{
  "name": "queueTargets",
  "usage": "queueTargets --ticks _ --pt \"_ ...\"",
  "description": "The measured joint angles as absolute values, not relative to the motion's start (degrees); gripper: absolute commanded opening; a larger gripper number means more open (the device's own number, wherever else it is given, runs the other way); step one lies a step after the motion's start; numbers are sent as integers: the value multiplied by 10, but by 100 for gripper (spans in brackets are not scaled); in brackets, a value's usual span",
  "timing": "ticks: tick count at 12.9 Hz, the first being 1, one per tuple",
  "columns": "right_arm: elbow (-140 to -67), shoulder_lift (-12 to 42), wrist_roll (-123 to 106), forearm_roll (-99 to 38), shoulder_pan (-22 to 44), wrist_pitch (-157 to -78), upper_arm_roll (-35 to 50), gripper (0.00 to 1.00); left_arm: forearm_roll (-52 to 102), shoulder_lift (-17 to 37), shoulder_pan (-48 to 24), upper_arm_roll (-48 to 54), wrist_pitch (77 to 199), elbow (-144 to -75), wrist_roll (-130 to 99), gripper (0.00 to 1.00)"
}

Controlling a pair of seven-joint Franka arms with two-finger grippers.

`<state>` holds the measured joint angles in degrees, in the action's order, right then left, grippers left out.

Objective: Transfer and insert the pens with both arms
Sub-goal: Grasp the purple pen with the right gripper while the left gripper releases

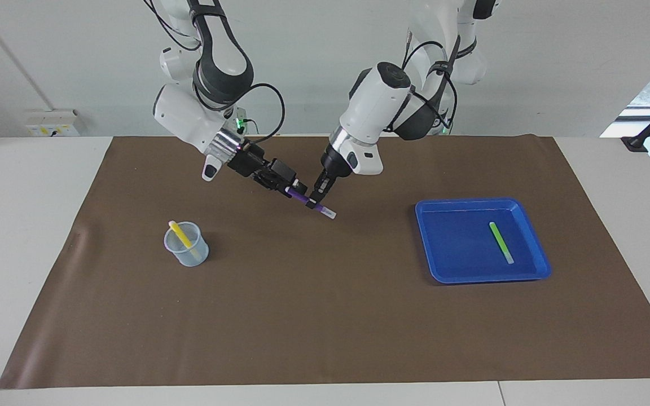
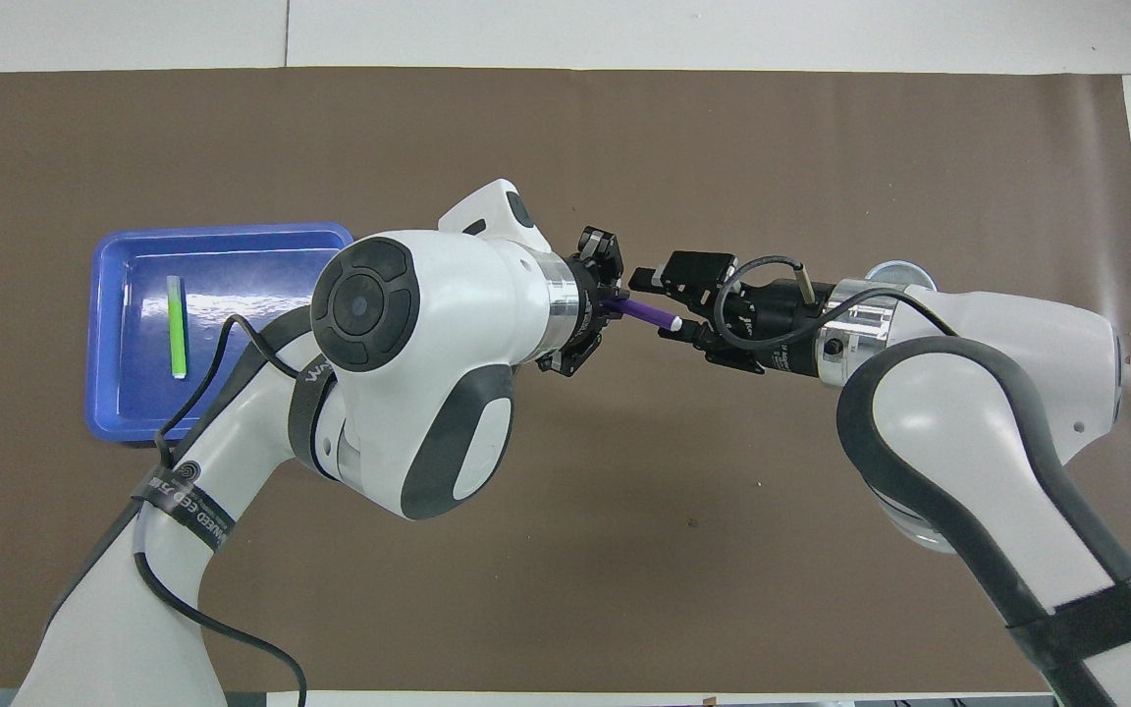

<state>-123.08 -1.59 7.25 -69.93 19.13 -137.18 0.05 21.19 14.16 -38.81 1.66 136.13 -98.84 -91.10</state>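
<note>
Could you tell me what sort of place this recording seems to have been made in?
Probably a robotics lab workbench. Two white arms meet over a brown mat on a white table, passing a purple pen. A clear cup and a blue tray are laid out as test props before a bare wall.

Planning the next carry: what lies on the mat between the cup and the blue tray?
Only bare mat between cup and tray, in the facing view.
</note>
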Motion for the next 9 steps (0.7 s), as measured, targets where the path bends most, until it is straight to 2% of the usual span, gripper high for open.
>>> queueTargets --ticks 1,2,3,9 --pt "-1233 -16 71 -699 191 -1372 0 33 212 141 -388 15 1362 -988 -911 0" --pt "-1236 -16 69 -699 191 -1372 -1 10 212 141 -388 14 1362 -988 -911 0" --pt "-1239 -15 66 -699 191 -1372 -2 0 212 141 -388 12 1363 -988 -911 0" --pt "-1242 -16 65 -701 191 -1371 -2 0 212 141 -388 11 1365 -988 -913 0"
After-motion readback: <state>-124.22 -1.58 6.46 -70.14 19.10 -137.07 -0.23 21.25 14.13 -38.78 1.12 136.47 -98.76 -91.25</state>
